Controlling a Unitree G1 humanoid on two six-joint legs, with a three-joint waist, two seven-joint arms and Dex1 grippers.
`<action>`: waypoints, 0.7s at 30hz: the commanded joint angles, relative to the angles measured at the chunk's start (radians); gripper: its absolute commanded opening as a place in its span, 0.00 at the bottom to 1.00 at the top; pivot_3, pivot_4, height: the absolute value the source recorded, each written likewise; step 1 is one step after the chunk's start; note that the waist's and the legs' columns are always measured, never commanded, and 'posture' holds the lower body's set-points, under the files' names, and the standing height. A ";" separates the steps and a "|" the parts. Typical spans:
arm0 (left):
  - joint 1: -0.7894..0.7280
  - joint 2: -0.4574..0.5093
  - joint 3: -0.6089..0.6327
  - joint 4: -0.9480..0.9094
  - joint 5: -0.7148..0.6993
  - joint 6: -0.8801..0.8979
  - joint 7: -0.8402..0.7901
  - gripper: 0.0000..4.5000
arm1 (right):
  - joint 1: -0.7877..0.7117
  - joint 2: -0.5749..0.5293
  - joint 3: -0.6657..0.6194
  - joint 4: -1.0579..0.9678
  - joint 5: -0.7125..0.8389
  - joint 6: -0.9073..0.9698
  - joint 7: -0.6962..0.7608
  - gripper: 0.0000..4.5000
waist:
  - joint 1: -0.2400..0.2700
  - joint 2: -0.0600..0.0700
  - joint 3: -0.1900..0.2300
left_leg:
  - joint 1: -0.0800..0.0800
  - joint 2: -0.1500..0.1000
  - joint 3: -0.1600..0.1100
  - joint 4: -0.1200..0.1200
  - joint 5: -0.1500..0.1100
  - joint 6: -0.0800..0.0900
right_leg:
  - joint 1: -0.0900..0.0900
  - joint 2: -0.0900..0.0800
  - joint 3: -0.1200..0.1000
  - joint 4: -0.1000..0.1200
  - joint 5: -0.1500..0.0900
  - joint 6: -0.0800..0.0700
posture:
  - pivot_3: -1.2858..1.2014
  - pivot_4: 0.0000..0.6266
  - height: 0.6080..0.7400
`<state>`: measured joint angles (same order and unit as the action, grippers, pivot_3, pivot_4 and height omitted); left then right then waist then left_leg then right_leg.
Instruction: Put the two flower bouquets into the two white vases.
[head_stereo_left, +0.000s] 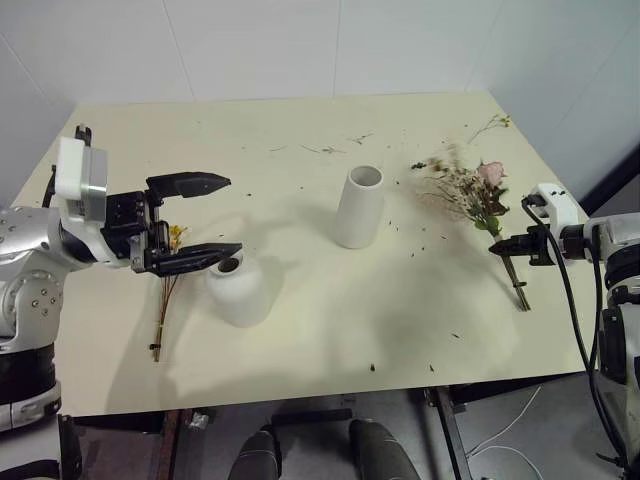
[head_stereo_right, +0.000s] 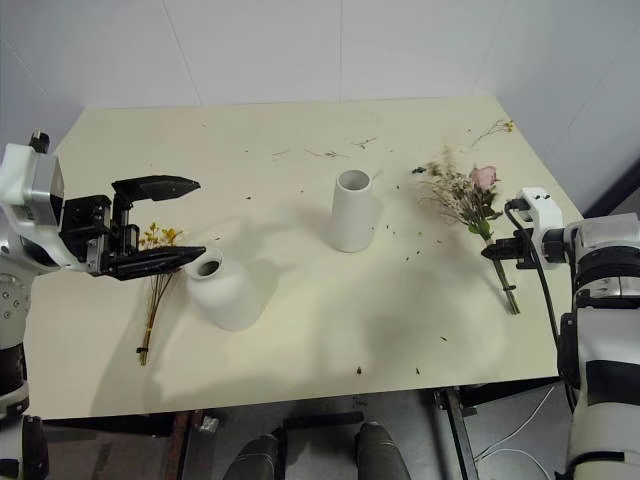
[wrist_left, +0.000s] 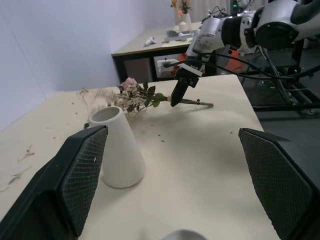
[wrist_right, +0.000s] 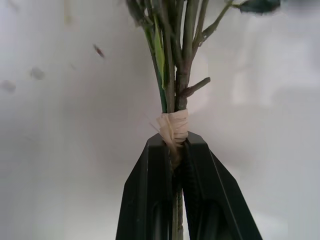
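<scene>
1. Nearest the camera, near the table's (head_stereo_left: 300, 130) front edge on the robot's left: squat white vase (head_stereo_left: 238, 290), upright, narrow dark mouth showing at its top.
2. Just to the left of that vase: thin bunch of yellow flowers (head_stereo_left: 166, 290), lying flat, stems pointing toward the front edge, blossoms toward the back.
3. Above that thin bunch and the squat vase's mouth: left gripper (head_stereo_left: 205, 220), hanging clear of the tabletop, both black fingers spread wide apart, nothing between them, pointing toward the robot's right.
4. At mid-table, farther back: tall tapered white vase (head_stereo_left: 358, 206), upright, open at the top, well apart from the squat one.
5. On the robot's right side of the table: bushy bunch with a pink rose (head_stereo_left: 472, 195), cream sprigs and green leaves, lying flat, blooms toward the back, stems (head_stereo_left: 516, 282) running toward the front edge.
6. At the stems of that bushy bunch: right gripper (wrist_right: 178, 150), fingers pinched tight on the stems just below a pale band of wrapping (wrist_right: 172, 126); seen likewise from the head, fingertips down at the stems (head_stereo_right: 500, 250).
7. Scattered over the tabletop between the vases and the bushy bunch: dark crumbs and twig bits (head_stereo_left: 330, 150).
8. At the far right corner of the table: small loose sprig (head_stereo_left: 492, 124).
</scene>
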<state>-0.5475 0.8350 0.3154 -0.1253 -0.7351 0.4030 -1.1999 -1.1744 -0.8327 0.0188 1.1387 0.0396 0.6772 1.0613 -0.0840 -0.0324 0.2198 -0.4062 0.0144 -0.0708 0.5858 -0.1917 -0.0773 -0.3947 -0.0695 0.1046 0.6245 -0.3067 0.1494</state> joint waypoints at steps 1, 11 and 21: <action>-0.030 -0.008 -0.001 0.058 0.023 -0.047 -0.009 1.00 | -0.028 -0.006 -0.152 -0.143 0.109 -0.129 -0.061 0.00 | -0.001 0.000 0.000 | 0.000 0.000 0.000 0.000 0.000 0.000 | 0.000 0.000 0.000 0.000 0.000 0.000 | 0.52 0.24 1.00; -0.049 -0.071 -0.005 0.131 0.059 -0.069 0.090 1.00 | 0.049 0.292 -0.449 -0.714 0.482 -0.250 -0.232 0.00 | 0.001 0.001 0.000 | 0.000 0.004 -0.001 -0.001 -0.001 -0.001 | -0.001 0.004 0.001 0.003 0.000 0.000 | 0.52 0.24 1.00; -0.042 -0.121 -0.004 0.116 0.070 -0.077 0.157 1.00 | 0.009 0.502 -0.349 -0.765 0.582 -0.223 -0.260 0.00 | 0.003 0.001 0.000 | 0.000 0.004 -0.001 0.001 0.000 -0.001 | -0.002 0.004 0.001 0.004 0.000 0.000 | 0.52 0.24 1.00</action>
<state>-0.5825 0.7066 0.2892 0.0169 -0.6634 0.3410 -1.0542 -1.1359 -0.3373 -0.3283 0.4276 0.5932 0.4609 0.7997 -0.0814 -0.0316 0.2203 -0.4066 0.0179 -0.0722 0.5865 -0.1922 -0.0779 -0.3964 -0.0652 0.1053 0.6288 -0.3068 0.1489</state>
